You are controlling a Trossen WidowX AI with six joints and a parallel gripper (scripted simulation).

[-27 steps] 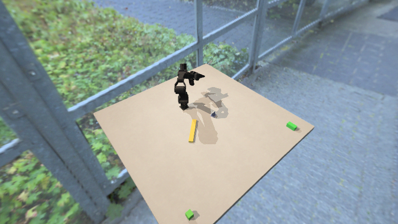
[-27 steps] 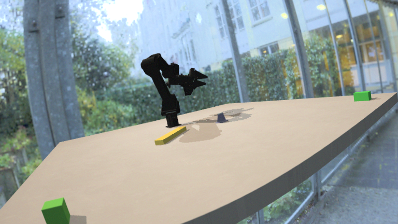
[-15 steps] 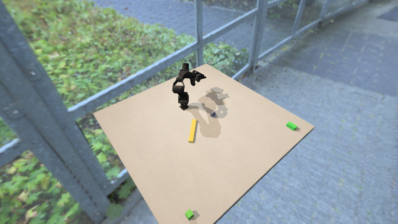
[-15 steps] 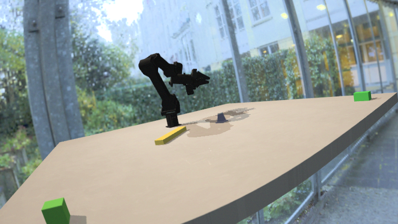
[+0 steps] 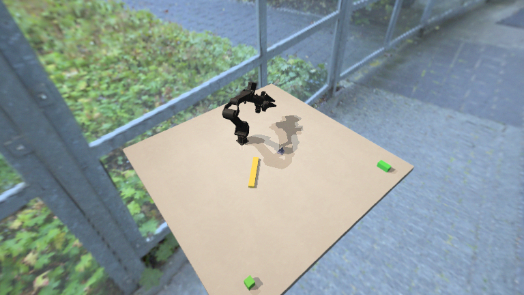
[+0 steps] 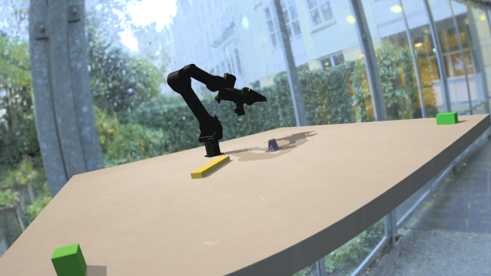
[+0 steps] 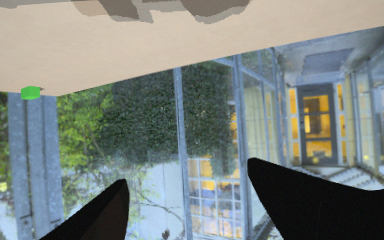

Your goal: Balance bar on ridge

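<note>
The yellow bar point(image 5: 253, 172) point(image 6: 210, 167) lies flat on the table, in front of the arm's base. The small dark ridge point(image 5: 280, 150) point(image 6: 272, 145) stands on the table to the right of the bar, apart from it, within the arm's shadow. My gripper point(image 5: 275, 102) point(image 7: 188, 176) is open and empty, raised high above the table beyond the ridge. Its two fingers stand wide apart in the wrist view, with only background between them. The bar and the ridge do not show in the wrist view.
A green block point(image 5: 383, 165) point(image 6: 446, 118) lies near the table's right corner. Another green block point(image 5: 249, 282) point(image 6: 68, 260) is near the front corner. One green block point(image 7: 30, 93) shows at the wrist view's left. The arm stands on the table point(image 5: 301, 214) point(image 6: 144, 214).
</note>
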